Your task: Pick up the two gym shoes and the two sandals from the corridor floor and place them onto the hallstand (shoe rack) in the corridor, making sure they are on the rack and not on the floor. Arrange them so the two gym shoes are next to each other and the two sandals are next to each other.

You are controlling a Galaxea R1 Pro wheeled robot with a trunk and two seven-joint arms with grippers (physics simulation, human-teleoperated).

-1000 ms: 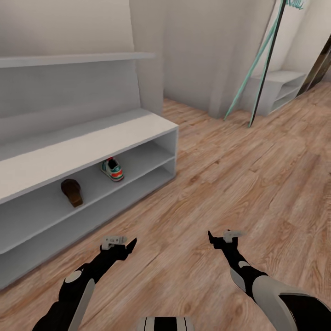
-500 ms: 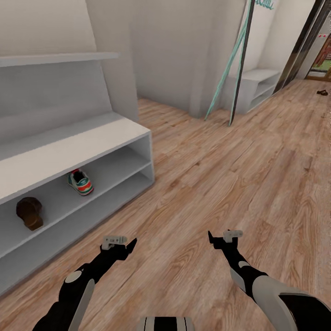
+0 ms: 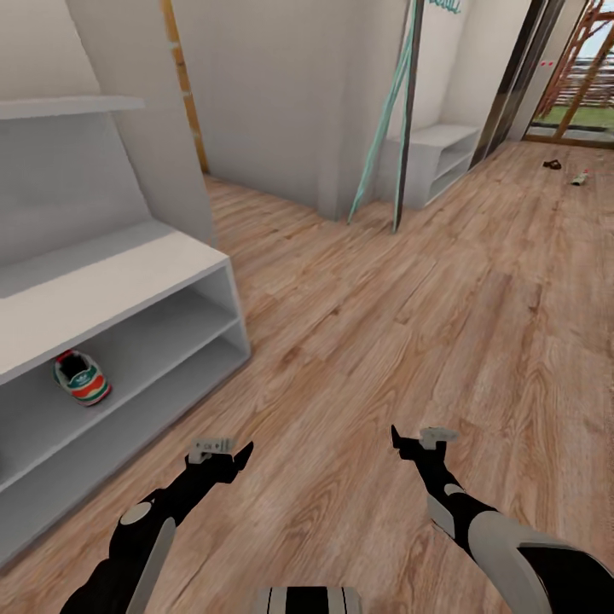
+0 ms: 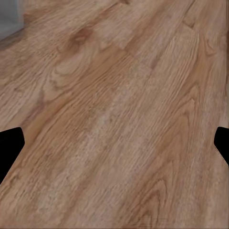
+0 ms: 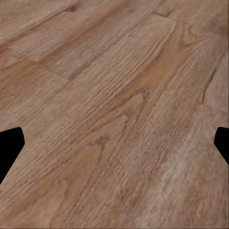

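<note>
One white gym shoe with green stripes and orange accents rests on the upper open shelf of the grey hallstand, at the left of the head view. Far off near the doorway, a dark sandal and a small pale gym shoe lie on the wood floor. My left gripper and right gripper hover low over bare planks, both open and holding nothing. In each wrist view the black fingertips sit wide apart at the picture's edges with floor between them.
A second grey shelf unit stands at the back under teal lettering, with teal and dark poles leaning beside it. A wall corner juts out between the two units. A glazed doorway is at the far right.
The camera has turned right: the hallstand and gym shoe slid left, the brown sandal on the shelf left the picture, and the doorway with the far shoes came into view. Both arms kept their pose.
</note>
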